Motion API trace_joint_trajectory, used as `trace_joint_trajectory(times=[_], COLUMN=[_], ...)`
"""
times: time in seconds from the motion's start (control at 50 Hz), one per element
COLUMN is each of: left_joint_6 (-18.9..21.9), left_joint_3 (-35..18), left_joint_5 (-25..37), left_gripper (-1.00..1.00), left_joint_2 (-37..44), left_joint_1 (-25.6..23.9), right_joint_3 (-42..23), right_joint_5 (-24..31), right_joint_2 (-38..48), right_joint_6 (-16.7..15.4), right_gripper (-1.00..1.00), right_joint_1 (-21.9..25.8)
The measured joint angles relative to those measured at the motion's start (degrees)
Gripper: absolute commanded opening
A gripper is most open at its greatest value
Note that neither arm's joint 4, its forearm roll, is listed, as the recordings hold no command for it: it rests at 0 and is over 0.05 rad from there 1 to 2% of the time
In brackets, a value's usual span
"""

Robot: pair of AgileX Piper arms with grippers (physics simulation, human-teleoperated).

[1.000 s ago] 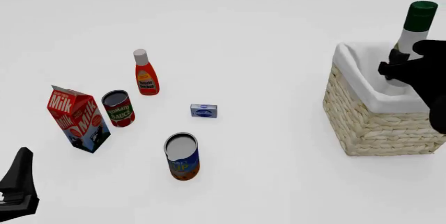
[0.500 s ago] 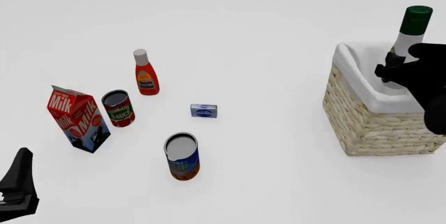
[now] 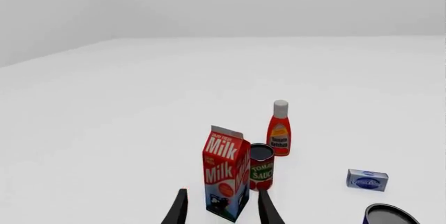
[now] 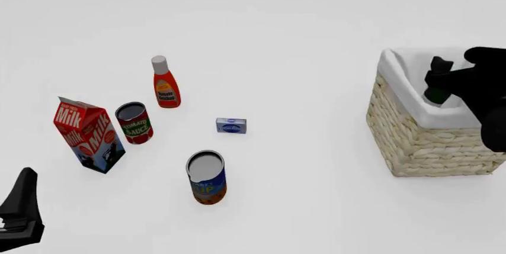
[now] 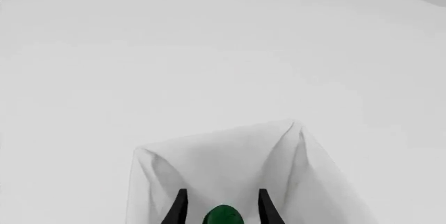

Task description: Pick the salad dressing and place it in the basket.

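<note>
Plain white bench all around, with a pale grey backdrop in the left wrist view. Big change from half a second ago: the salad dressing was standing tall out of the basket with its green cap and white neck fully visible, and now it has dropped down inside the white cloth lining. From the front only a dark bit of it shows, just under the right pincer. In the right wrist view the green cap sits right between the two dark fingers, with the cloth-lined corner of the basket behind it. The fingers are slightly apart on either side of the cap, but I honestly can't tell if they're touching the bottle or have let go.

Right arm is over the far right side of the basket, about as high as it was.

Left pincer hasn't moved, parked low at the near left corner with its fingers spread apart and nothing between them, pointing at the milk carton.

Everything else is where it was: tomato sauce can just beside the carton, red ketchup bottle behind it, small blue box in the middle, and the blue can nearest the camera.
</note>
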Motion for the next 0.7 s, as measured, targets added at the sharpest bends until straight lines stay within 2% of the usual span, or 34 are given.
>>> trace_joint_trajectory(times=[0.34, 0.7], left_joint_6=[0.04, 0.28], left_joint_3=[0.00, 0.00], left_joint_5=[0.01, 0.04], left_gripper=[1.00, 1.00], left_joint_2=[0.00, 0.00], left_joint_1=[-0.10, -0.46], right_joint_3=[1.61, 8.55], right_joint_5=[0.86, 3.59], right_joint_2=[-3.90, -16.89], right_joint_6=[-0.26, -1.49], right_gripper=[1.00, 1.00], right_joint_1=[1.17, 2.74])
